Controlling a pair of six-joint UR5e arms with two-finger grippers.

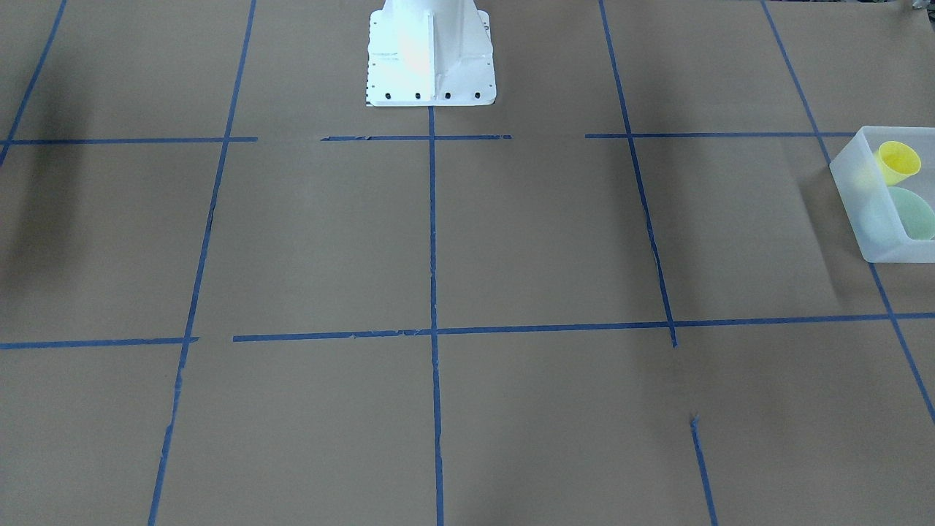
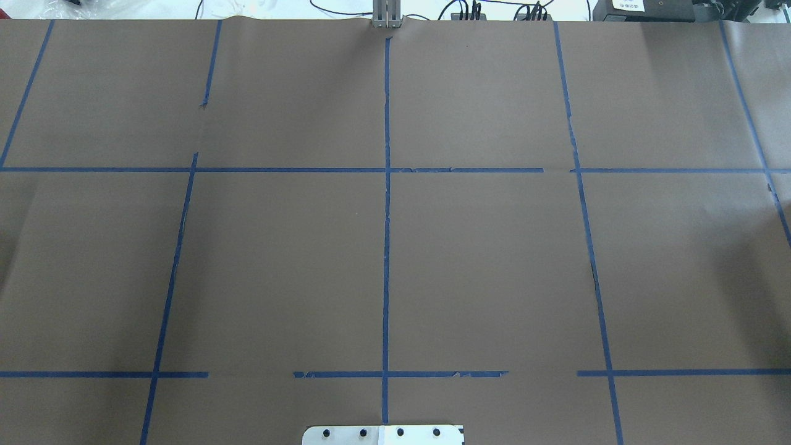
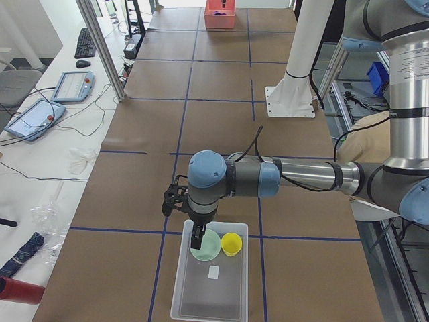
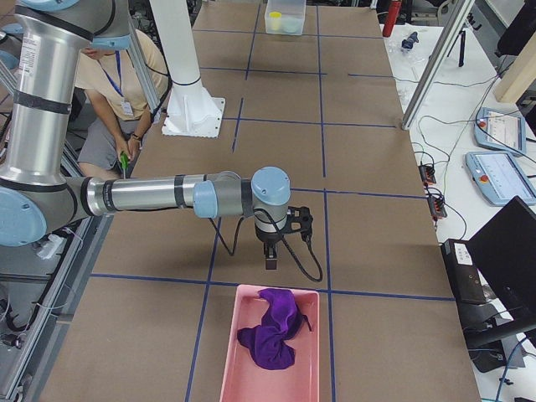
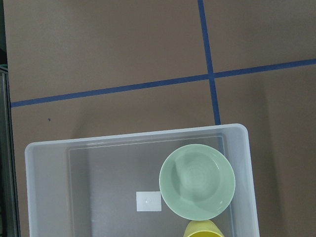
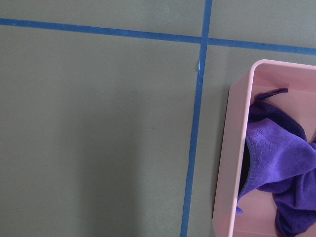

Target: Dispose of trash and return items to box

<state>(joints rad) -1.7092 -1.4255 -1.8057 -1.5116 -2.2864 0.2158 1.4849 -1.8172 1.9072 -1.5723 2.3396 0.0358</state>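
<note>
The translucent white box [image 3: 209, 295] stands at the table's end on my left side. The mint-green bowl [image 3: 205, 245] and the yellow cup [image 3: 232, 243] lie inside it at the end nearest my left gripper [image 3: 196, 241], which hangs just above the bowl; I cannot tell if it is open or shut. The left wrist view looks down on the box [image 5: 136, 136], bowl [image 5: 197, 181], cup [image 5: 203, 229] and white label [image 5: 148, 201]. The front view shows the box [image 1: 858, 212], cup [image 1: 898, 162] and bowl [image 1: 913, 212]. My right gripper [image 4: 272, 261] hangs above the table short of a pink bin; whether it is open or shut is unclear.
A pink bin [image 4: 251, 352] holding a purple cloth [image 4: 272, 331] stands at the table's end on my right side; both show in the right wrist view, bin [image 6: 232, 163] and cloth [image 6: 276, 153]. The white robot base [image 1: 431, 58] stands at the middle of the table's back edge. Brown paper with blue tape lines covers the table.
</note>
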